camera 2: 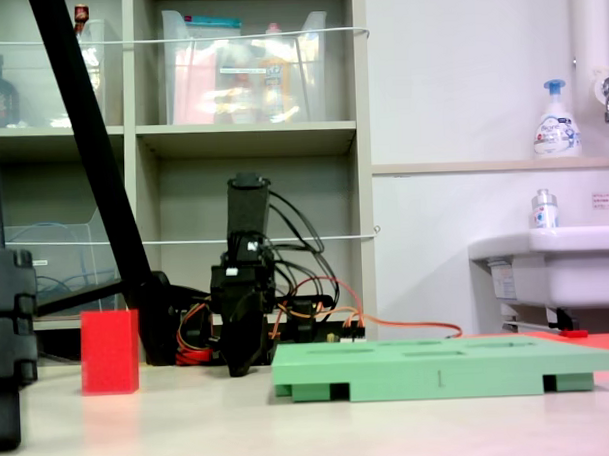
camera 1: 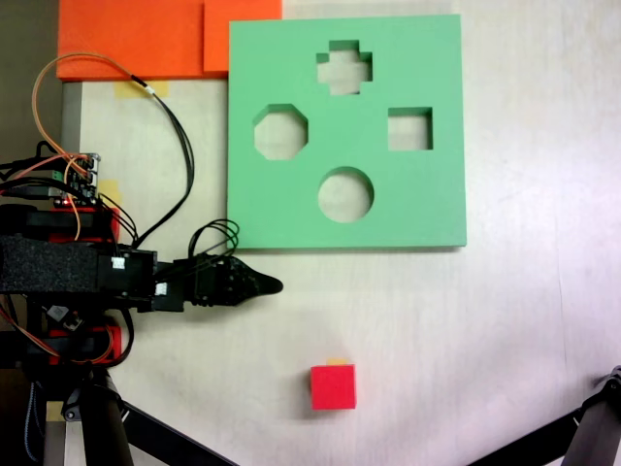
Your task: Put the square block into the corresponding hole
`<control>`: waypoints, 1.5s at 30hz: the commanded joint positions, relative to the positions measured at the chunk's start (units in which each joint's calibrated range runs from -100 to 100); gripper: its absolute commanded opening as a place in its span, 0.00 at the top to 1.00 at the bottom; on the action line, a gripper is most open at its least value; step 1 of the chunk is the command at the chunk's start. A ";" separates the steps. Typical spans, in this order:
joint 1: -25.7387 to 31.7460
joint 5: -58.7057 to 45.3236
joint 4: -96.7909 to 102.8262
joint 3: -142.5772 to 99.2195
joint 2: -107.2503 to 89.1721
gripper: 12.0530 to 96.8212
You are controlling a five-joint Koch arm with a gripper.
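Observation:
The square block, a small red cube, sits on the pale table toward the bottom of a fixed view, and at the left, close to the camera, in the other. The green foam board lies flat above it, with the square hole at its right side. My gripper hangs low just below the board's lower left corner, up and to the left of the block and well apart from it. Its jaws are partly open, with nothing between them. From table level the gripper points toward the camera, left of the board.
The board also has a cross cutout, an octagonal cutout and a round cutout. Orange foam sheets lie at the top left. Loose cables loop beside the arm's base. Black tripod legs cross the lower corners.

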 commanded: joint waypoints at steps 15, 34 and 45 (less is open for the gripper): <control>0.00 0.24 -5.82 -0.78 -0.41 0.57; -5.18 25.40 -4.76 -0.78 -0.41 0.61; -5.03 44.10 -70.05 51.06 -0.41 0.69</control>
